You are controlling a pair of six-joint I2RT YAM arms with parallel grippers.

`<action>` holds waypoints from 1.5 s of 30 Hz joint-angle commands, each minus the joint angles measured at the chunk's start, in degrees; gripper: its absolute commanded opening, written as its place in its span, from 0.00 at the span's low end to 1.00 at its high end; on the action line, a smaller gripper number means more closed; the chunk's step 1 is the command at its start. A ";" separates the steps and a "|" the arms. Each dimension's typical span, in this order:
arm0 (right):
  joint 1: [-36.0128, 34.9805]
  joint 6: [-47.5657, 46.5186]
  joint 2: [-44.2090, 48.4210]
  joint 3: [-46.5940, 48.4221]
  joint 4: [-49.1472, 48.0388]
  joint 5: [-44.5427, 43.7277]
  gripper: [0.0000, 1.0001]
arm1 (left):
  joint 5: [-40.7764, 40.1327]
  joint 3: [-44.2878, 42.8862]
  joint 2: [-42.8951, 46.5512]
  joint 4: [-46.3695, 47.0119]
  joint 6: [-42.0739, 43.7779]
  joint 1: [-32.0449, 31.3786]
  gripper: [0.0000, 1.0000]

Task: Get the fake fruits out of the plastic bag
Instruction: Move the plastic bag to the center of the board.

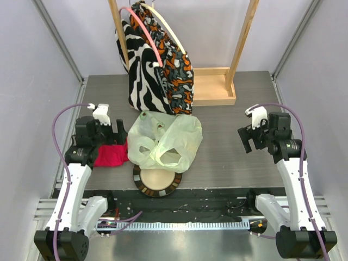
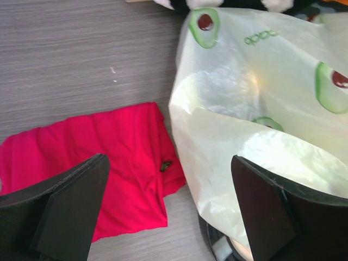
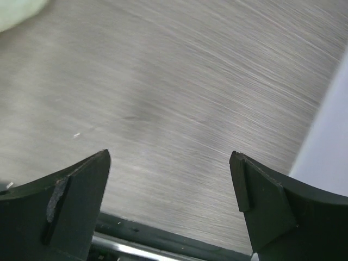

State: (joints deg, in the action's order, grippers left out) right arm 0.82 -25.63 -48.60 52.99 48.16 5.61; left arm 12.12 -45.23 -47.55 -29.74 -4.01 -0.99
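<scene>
The plastic bag (image 1: 166,140) lies crumpled in the middle of the table, pale green-white with avocado prints, its handles loose on top. It also fills the right of the left wrist view (image 2: 261,109). No fake fruits show in any view; whatever is in the bag is hidden. My left gripper (image 1: 112,135) is open and empty just left of the bag, over the red cloth (image 1: 110,156); in the left wrist view its jaws (image 2: 168,212) span the cloth's edge and the bag's side. My right gripper (image 1: 247,140) is open and empty over bare table, right of the bag (image 3: 171,206).
A round dark-rimmed plate (image 1: 157,182) lies partly under the bag's near edge. Zebra (image 1: 142,76) and orange patterned (image 1: 179,76) clothes hang from a wooden stand (image 1: 215,87) at the back. The table's front edge (image 3: 163,236) is close below the right gripper.
</scene>
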 commanded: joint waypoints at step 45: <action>-61.54 15.78 -31.20 32.62 -6.85 25.09 0.89 | 33.59 -8.65 -11.77 -24.77 30.38 -11.30 0.83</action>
State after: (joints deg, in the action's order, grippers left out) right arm -56.93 -10.50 -81.28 87.39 48.07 37.50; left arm 46.41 -55.05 -59.02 -62.08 29.32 -10.55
